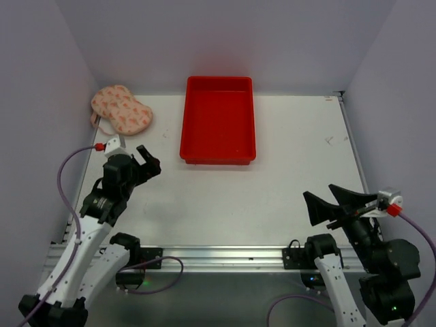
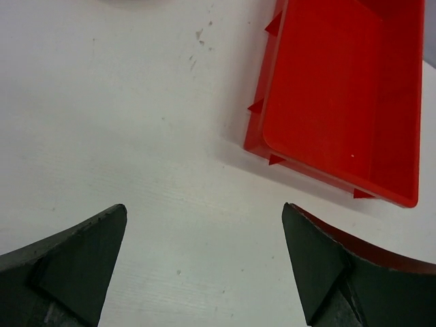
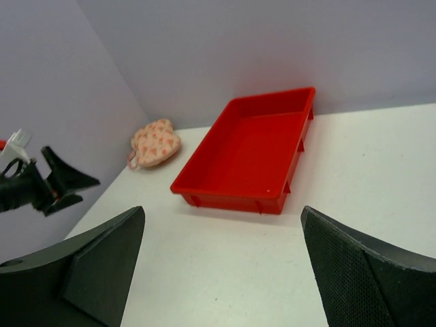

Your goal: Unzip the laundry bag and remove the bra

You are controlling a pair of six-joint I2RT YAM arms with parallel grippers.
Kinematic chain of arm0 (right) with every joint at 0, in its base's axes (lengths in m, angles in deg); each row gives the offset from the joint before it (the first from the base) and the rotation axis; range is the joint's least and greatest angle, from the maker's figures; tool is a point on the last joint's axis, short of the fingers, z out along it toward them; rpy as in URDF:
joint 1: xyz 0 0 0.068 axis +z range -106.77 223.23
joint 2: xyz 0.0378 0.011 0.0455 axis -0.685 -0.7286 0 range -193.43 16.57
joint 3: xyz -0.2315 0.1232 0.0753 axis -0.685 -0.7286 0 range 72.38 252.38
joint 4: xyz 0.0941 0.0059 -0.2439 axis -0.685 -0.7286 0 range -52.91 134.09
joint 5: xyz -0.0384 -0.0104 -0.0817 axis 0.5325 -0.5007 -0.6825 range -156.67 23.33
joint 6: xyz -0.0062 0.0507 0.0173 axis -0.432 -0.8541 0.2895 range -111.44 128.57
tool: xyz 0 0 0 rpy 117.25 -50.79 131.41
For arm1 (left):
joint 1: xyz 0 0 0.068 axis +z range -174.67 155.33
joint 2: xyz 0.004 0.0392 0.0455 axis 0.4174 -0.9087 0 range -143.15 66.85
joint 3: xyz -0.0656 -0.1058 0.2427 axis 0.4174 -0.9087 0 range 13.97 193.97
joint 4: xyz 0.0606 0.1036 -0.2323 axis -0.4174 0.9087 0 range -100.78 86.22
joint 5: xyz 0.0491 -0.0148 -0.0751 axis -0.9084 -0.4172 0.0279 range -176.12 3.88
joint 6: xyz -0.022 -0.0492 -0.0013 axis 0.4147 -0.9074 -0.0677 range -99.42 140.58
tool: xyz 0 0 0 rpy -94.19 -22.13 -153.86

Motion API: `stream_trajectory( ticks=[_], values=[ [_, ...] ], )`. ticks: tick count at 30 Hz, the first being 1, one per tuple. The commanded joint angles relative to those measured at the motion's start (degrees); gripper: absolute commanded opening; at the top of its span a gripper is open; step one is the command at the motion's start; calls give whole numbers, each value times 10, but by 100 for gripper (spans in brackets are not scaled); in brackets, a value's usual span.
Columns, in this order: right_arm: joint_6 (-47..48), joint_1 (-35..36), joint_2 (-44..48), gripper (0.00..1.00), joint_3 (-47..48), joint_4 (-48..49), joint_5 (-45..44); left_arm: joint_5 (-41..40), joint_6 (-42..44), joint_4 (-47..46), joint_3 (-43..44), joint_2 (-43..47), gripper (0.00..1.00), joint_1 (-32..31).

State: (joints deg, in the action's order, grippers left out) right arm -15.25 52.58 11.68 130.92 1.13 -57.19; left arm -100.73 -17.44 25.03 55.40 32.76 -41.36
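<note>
The laundry bag lies at the table's far left corner, seemingly closed, with no bra visible. The left gripper, near it, and the right gripper, at near right, both gape empty. Unzipping seems not yet begun.

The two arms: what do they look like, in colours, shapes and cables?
The left arm and the right arm have white links and black joints. The left gripper and the right gripper are black, each with two wedge-shaped fingers. A lilac cable runs along each arm to a red and white plug near the wrist.
</note>
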Motion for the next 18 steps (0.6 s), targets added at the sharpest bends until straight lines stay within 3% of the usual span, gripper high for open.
stream_trajectory(
  ticks=[1, 6, 10, 18],
  values=[
    [-7, -1, -11, 99, -42, 20, 77, -36, -51, -191, -3, -102, 100, 10],
    [-17, -1, -10, 99, -83, 54, 109, 22, -93, -293, 30, -297, 100, 114],
    [-45, -1, -9, 99, -118, 103, 155, 50, -128, -425, 39, -407, 100, 196],
    [-56, -1, -11, 99, -185, 208, 223, 97, -194, -590, 89, -632, 100, 260]
  ],
)
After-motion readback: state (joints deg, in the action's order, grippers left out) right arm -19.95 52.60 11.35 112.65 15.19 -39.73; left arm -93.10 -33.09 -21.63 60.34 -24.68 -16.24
